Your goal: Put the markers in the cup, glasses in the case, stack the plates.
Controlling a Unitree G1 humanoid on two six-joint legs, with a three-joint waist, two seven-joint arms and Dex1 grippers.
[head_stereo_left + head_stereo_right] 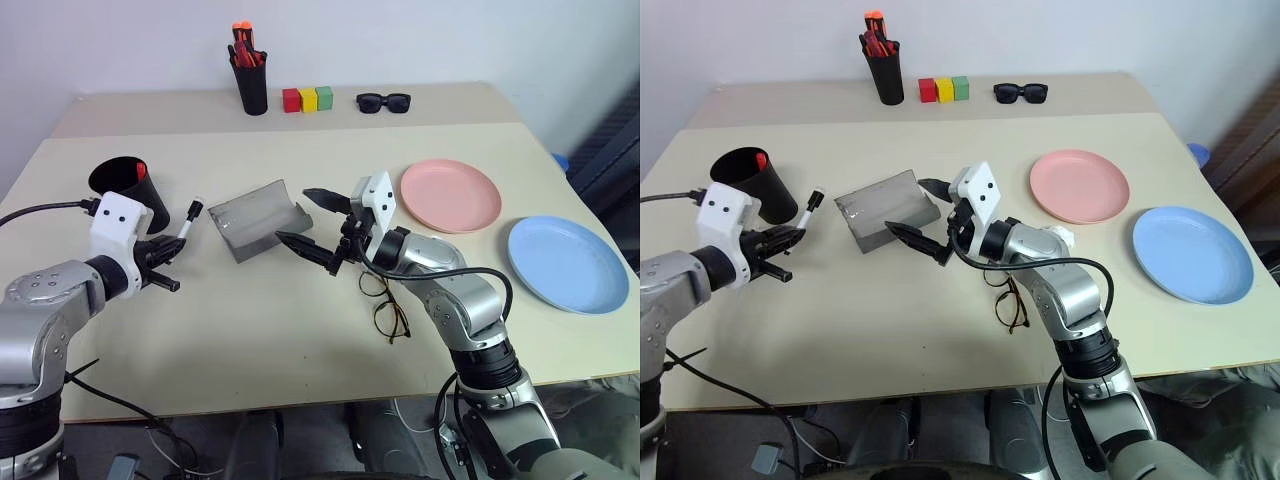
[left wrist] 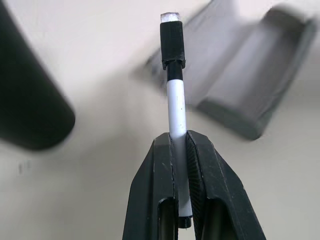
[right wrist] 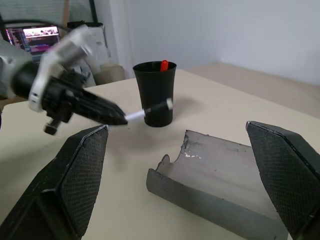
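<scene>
Tabletop point(image 1: 250, 330): two plates point(image 1: 451, 195), left gripper point(image 1: 172, 252) pinching marker point(image 1: 189, 220), right gripper point(image 1: 315, 225) spread.

room: pale wall point(image 1: 450, 40) | furniture: beige table point(image 1: 250, 340) — lit monitor point(image 3: 37, 37) behind

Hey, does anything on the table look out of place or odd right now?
Nothing is spilled or broken. The glasses lie loose under the right arm, outside the open grey case, and the pink plate and blue plate sit unstacked.

Between your left gripper point(image 1: 170, 262) and the cup point(image 1: 130, 190) the table point(image 1: 250, 340) lies bare; the open case point(image 1: 255, 217) and right gripper point(image 1: 318, 226) crowd the middle.
</scene>
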